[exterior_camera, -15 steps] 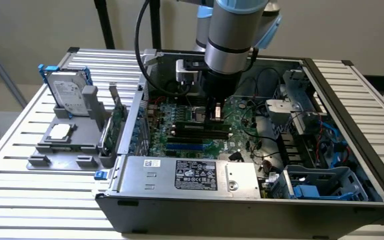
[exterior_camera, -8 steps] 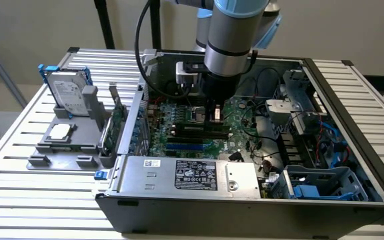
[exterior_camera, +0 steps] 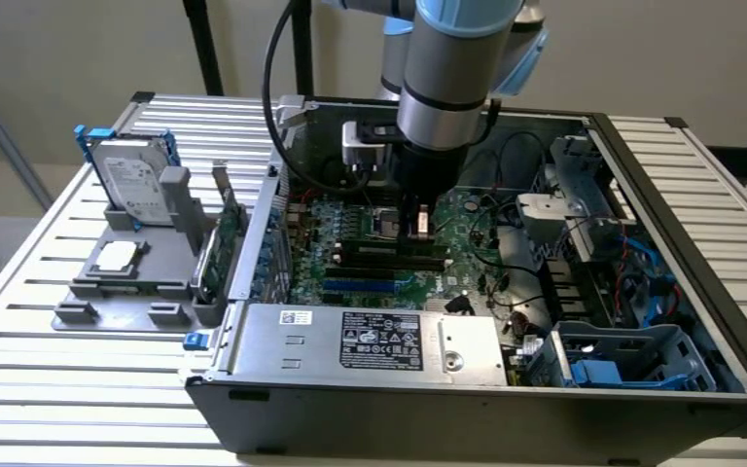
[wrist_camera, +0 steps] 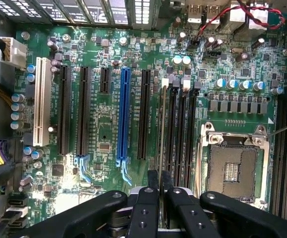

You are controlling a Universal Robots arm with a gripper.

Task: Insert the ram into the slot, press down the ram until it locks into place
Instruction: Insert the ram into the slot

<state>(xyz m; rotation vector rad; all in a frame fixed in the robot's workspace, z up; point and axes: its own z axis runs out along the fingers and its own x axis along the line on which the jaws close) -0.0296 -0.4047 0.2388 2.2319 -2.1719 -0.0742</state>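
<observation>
The ram (wrist_camera: 162,124) shows edge-on as a thin pale-green strip. It stands along the slot (wrist_camera: 164,89), the outermost of several parallel black memory sockets (wrist_camera: 182,129), on the side towards the blue socket (wrist_camera: 124,114). My gripper (wrist_camera: 159,179) is shut on one end of the ram, with a black finger (wrist_camera: 152,181) on each side. In the exterior view my gripper (exterior_camera: 419,232) reaches straight down into the open computer case, over the black sockets (exterior_camera: 380,255) on the motherboard (exterior_camera: 335,277).
Beside the memory sockets lies the bare CPU socket (wrist_camera: 232,168). Black expansion sockets (wrist_camera: 64,109) and a white one (wrist_camera: 42,99) lie beyond the blue socket. Red and black cables (wrist_camera: 255,15) run at the board's edge. The power supply (exterior_camera: 361,336) and a hard drive (exterior_camera: 133,180) on a grey fixture (exterior_camera: 114,282) stand nearby.
</observation>
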